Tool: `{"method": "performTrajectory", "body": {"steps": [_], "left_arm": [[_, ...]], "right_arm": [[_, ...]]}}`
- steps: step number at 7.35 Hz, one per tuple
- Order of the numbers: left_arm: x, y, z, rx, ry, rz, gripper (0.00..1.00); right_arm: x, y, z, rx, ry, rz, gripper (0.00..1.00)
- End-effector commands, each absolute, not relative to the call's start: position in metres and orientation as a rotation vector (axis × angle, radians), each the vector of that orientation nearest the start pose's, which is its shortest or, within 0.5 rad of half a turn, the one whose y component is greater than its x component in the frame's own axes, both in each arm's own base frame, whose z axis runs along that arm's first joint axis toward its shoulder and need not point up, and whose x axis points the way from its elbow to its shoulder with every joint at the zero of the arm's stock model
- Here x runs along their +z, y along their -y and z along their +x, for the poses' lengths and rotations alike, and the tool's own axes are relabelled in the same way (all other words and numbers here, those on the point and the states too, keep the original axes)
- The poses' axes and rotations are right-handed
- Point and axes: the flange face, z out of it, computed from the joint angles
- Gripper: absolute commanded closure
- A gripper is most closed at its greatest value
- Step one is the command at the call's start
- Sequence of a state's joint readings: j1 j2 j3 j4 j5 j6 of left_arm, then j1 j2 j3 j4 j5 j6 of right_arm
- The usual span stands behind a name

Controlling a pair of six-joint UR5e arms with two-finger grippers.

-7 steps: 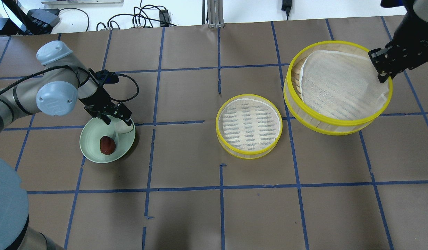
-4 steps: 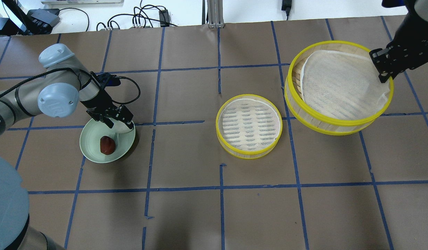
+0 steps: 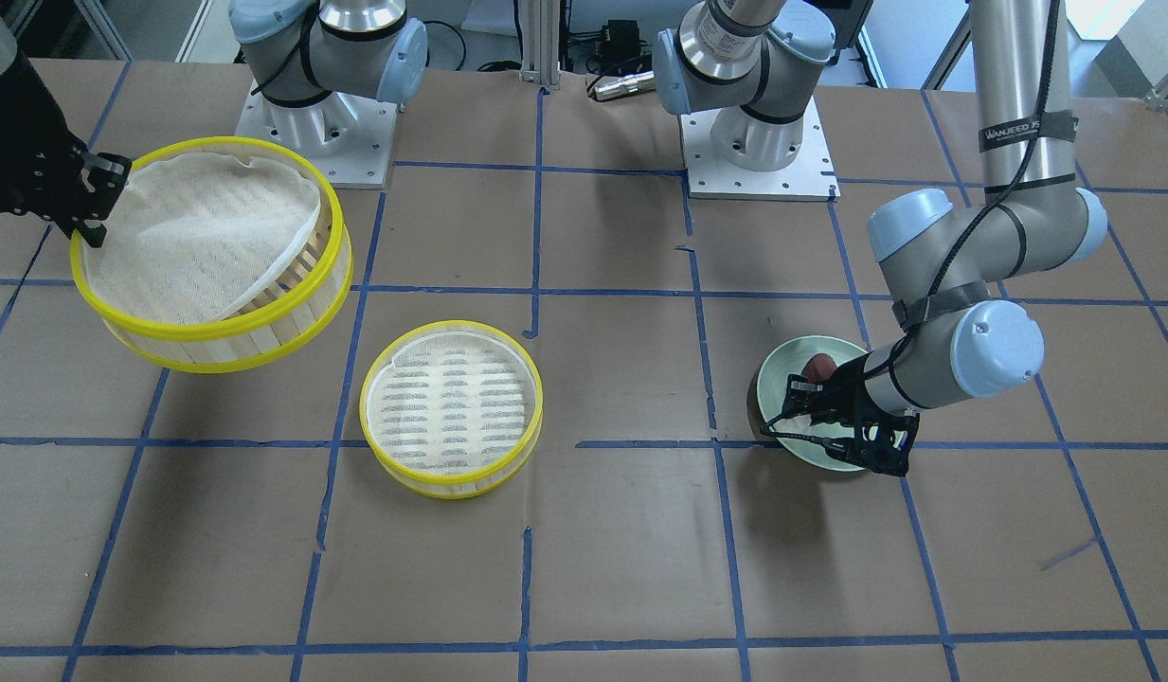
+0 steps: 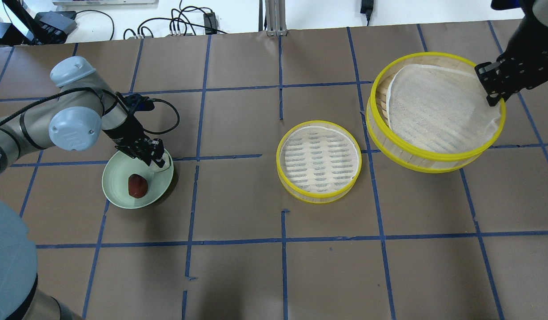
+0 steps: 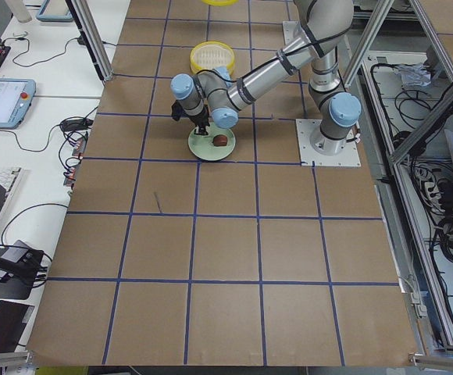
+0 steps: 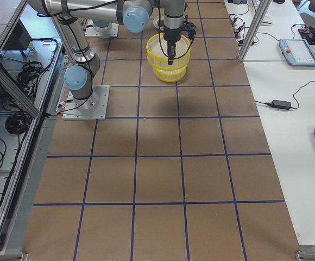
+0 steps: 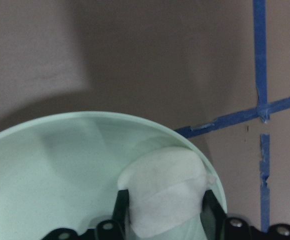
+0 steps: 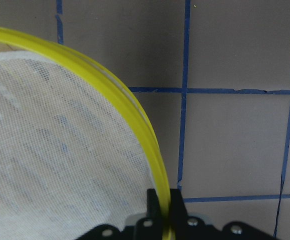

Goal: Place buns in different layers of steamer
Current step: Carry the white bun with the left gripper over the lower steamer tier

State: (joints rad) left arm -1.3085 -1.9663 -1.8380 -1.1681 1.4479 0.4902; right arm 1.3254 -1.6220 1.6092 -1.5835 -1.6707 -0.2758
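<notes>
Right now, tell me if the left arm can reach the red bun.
Probably not yet: the left gripper is closing on the white bun. The red bun lies uncovered beside it on the green plate.

Buns (image 4: 138,186) plated; lg layer (image 4: 409,154) aloft, sm layer (image 4: 319,161) flat.

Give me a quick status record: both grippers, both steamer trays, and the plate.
left gripper: jaws closing on the white bun, in the green plate
right gripper: jaws clamped on the rim of the raised tray
raised tray: tilted, in the air, cloth liner only
resting tray: flat on the table, no bun in it
green plate: also holds a red-brown bun
buns placed: none
</notes>
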Motion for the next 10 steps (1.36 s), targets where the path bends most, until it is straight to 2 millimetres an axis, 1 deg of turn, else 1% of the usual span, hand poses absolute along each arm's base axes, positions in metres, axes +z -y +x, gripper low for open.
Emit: {"method": "performTrajectory", "body": {"steps": [1,2,3,4,5,6,7,8,9,10], "left_arm": [[0.205,0.567,0.004,0.298,-3.283,0.363,0.82],[0.224,0.572,0.007,0.251,-3.263,0.353,0.85],[0.244,0.576,0.014,0.311,-3.163,0.31,0.85],[0.279,0.58,0.006,0.331,-3.16,0.319,0.85],[0.299,0.585,-0.038,0.3,-3.237,0.206,0.85],[0.307,0.582,-0.109,0.277,-3.255,0.112,0.85],[0.319,0.576,-0.179,0.236,-3.299,0.032,0.85],[0.328,0.572,-0.229,0.202,-3.383,-0.052,0.85],[0.332,0.557,-0.279,0.255,-3.473,-0.161,0.85],[0.319,0.548,-0.333,0.292,-3.559,-0.269,0.85]], "right_arm": [[0.496,0.488,0.005,0.001,-3.244,-0.045,0.91],[0.497,0.488,0.004,-0.004,-3.245,-0.045,0.91],[0.495,0.489,0.004,0.004,-3.245,-0.043,0.91],[0.494,0.489,0.002,0.013,-3.247,-0.038,0.91],[0.492,0.489,0.001,0.017,-3.251,-0.038,0.91],[0.492,0.489,0.0,0.019,-3.254,-0.036,0.91],[0.491,0.49,-0.009,0.019,-3.251,-0.004,0.91],[0.489,0.488,-0.022,0.03,-3.246,0.038,0.91],[0.488,0.488,-0.025,0.031,-3.243,0.051,0.91],[0.489,0.488,-0.025,0.024,-3.239,0.056,0.89]]}}
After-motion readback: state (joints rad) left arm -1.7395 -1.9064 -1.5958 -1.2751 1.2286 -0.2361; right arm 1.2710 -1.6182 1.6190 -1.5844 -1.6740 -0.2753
